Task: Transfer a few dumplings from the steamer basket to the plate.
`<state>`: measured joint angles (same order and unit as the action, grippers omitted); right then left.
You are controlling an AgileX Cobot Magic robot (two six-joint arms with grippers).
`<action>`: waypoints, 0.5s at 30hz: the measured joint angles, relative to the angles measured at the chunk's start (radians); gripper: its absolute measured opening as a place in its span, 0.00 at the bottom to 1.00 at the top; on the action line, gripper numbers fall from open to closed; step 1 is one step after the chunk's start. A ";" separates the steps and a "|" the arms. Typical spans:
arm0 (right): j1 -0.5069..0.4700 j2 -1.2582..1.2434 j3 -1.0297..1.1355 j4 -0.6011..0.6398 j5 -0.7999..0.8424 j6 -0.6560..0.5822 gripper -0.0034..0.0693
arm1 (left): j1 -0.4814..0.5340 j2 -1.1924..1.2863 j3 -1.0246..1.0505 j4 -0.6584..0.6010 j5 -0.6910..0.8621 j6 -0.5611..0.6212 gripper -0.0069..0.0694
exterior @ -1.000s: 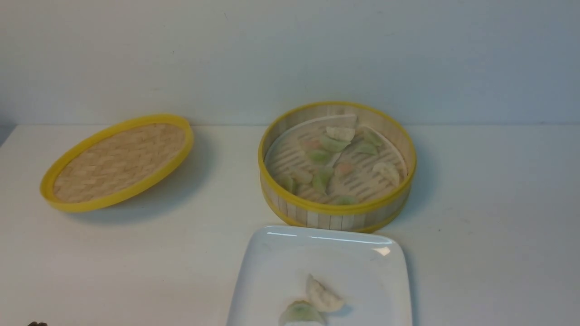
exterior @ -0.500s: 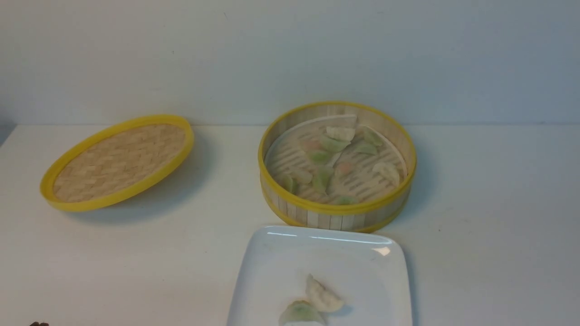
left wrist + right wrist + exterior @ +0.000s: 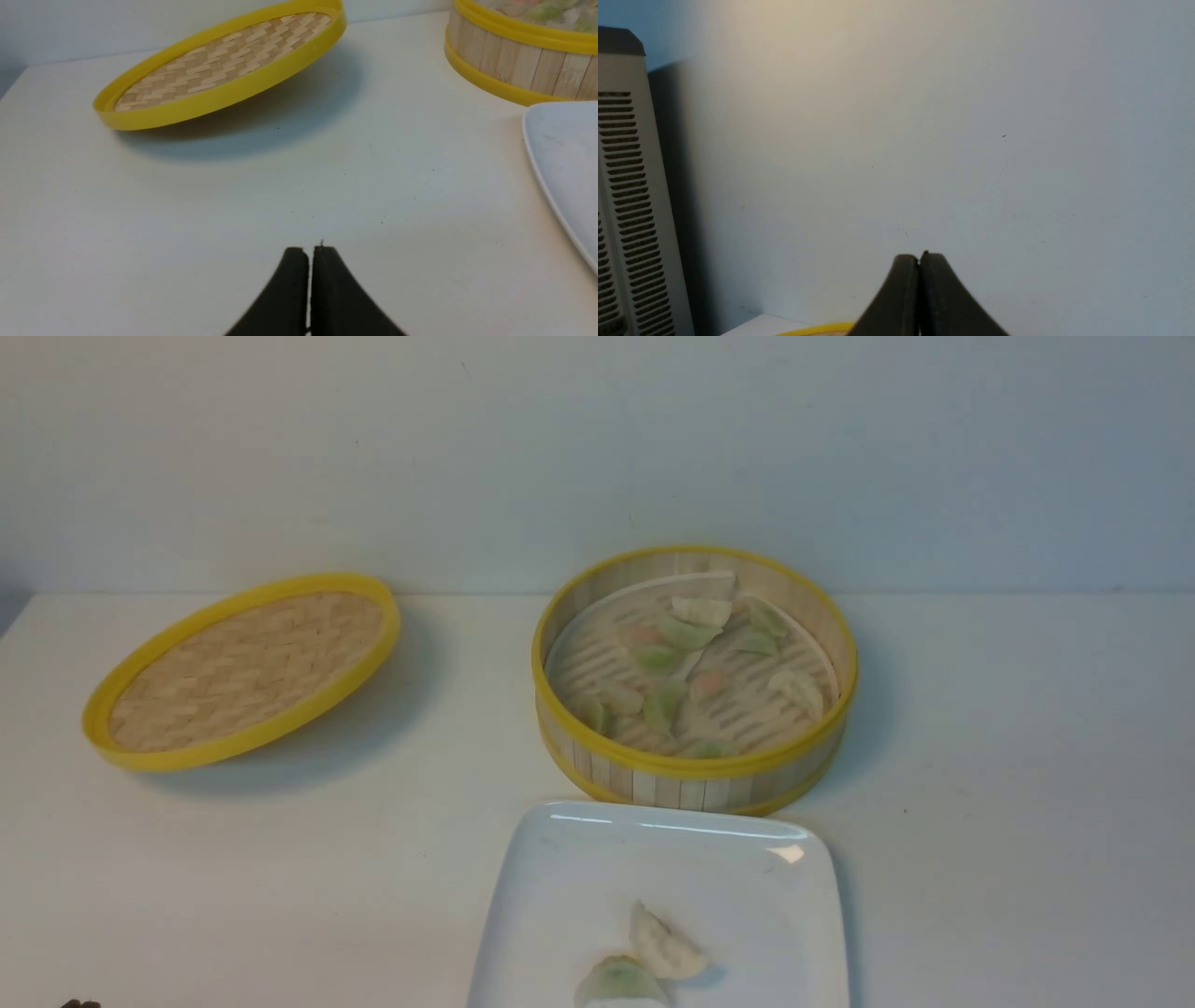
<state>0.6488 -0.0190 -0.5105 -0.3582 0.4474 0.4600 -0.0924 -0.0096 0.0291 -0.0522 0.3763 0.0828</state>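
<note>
1. closest to the robot: the left gripper (image 3: 310, 252) has its 2 black jaws pressed tight together, nothing in it. it sits low over bare table (image 3: 233, 896), well apart from the food.
2. the right gripper (image 3: 920, 259) is also pinched tight, nothing in it. its cam looks at a blank wall (image 3: 924, 116) w/ a grey box with slots (image 3: 626, 186) at the side, so it is lifted and aimed away from the food. it can't be seen in the front view.
3. next out: the plate (image 3: 579, 896) is near the front edge, just in front of the basket. 2 dumplings on plate (image 3: 653, 957) lie touching, 1 white and 1 green.
4. farther: the steamer basket (image 3: 695, 784) is open. the dumplings in basket (image 3: 686, 667) look like about 10, green, white and pink, spread on the slat floor.
5. far left: the lid (image 3: 243, 667) lies tipped on the table, well apart from the basket.
6. step now, i think: between picks, or maybe done. 2 on the plate may count as "a few", can't be sure.
7. if more are wanted: 1 arm must open its jaws, go over the basket wall, come down on 1 dumpling that sits alone, and pinch softly, bc the skins look thin and squishy.
</note>
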 joint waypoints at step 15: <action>0.000 0.000 0.000 0.436 -0.020 -0.437 0.03 | 0.000 0.000 0.000 0.000 0.000 0.000 0.08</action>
<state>0.6488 -0.0190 -0.5105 0.0776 0.4275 0.0230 -0.0924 -0.0096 0.0291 -0.0522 0.3763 0.0828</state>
